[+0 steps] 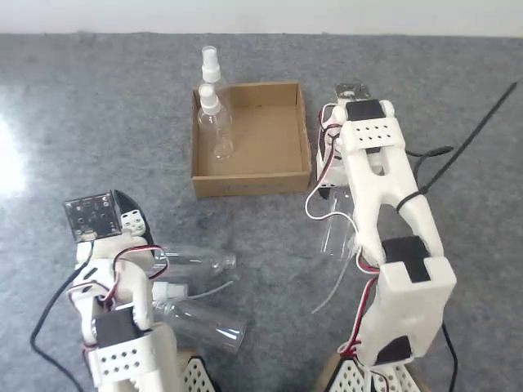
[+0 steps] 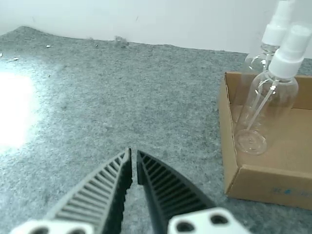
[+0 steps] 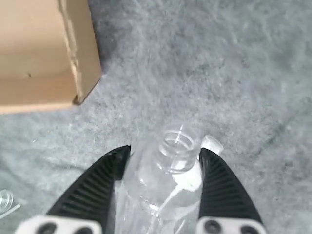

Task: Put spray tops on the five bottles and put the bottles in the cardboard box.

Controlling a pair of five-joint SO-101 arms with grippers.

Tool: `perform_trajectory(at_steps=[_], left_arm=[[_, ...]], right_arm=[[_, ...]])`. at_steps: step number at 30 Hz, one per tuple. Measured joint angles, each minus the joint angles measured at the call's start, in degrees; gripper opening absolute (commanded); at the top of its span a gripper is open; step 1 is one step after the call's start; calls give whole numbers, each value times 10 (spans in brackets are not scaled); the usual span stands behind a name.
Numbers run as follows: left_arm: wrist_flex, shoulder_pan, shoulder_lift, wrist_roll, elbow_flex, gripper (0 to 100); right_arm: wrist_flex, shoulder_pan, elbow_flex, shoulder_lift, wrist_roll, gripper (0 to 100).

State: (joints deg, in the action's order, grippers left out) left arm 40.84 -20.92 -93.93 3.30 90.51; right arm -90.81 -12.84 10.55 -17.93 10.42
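Uncapped clear plastic bottle [image 3: 168, 178] sits clamped between the jaws of the right gripper [image 3: 165, 151], just beside the brown cardboard box [image 3: 83, 63] on the grey felt surface [image 3: 234, 73]; judged light, slick, crushable, so hold mid-body, gently; left gripper [image 2: 134, 157] closed on nothing.

The grey surface [image 1: 98, 122] carries the cardboard box [image 1: 245, 186] just beside the right claw [image 3: 165, 150], two capped bottles [image 1: 210, 69] standing inside it, and two open bottles [image 1: 196, 261] with a loose spray top [image 1: 173, 290] lying near the left claw [image 2: 132, 153].
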Motion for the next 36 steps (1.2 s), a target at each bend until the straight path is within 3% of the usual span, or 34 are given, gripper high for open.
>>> perform_trajectory(at_steps=[20, 36], left_arm=[[0, 0, 0, 0, 0, 13], [26, -19, 0, -33, -3, 13]], right_arm=[[-94, 0, 0, 143, 0, 101], [-88, -1, -73, 276, 0, 102]])
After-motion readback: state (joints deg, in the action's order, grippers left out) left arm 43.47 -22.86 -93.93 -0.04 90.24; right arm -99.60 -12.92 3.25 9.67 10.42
